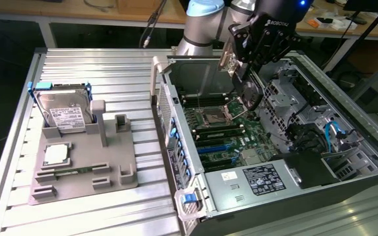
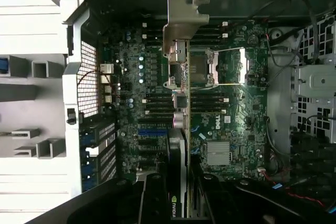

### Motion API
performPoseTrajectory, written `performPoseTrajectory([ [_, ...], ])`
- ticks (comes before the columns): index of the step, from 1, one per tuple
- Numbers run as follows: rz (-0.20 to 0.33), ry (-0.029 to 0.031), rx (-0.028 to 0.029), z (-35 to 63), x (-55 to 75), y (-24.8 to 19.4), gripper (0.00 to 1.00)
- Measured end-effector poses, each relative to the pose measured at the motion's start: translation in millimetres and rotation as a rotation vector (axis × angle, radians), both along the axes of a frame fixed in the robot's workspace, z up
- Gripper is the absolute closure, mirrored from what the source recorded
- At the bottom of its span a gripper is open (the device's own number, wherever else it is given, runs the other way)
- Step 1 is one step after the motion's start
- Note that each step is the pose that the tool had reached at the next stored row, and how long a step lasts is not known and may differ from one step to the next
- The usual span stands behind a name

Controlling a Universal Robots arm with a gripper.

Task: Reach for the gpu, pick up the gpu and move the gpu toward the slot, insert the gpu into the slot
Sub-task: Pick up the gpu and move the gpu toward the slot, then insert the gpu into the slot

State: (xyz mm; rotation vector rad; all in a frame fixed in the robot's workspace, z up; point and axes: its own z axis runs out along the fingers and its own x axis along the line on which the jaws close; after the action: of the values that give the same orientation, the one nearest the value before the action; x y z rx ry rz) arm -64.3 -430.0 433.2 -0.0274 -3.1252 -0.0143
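Hand (image 2: 179,202) part closed, gripping the gpu (image 2: 180,103) edge-on over the motherboard (image 2: 231,108), clear of the blue slot (image 2: 152,132). You needed its long edge parallel to that slot, then a straight, slow descent.

Silver arm (image 1: 192,45); pale-blue cap (image 1: 205,7); black fingers (image 2: 152,200)

Ribbed metal table (image 1: 97,64) bears grey fixture (image 1: 71,187) and open computer case (image 1: 307,206).
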Motion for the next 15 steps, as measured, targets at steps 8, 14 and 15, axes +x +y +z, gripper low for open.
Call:
performPoseTrajectory([
  [8,0.000,0.0000,0.0001,0.0,0.0,0.0,0.73],
  [14,0.010,0.0000,0.0001,0.0,0.1,0.0,0.73],
  [15,0.023,-0.0001,0.0001,0.0,0.1,0.0,0.73],
])
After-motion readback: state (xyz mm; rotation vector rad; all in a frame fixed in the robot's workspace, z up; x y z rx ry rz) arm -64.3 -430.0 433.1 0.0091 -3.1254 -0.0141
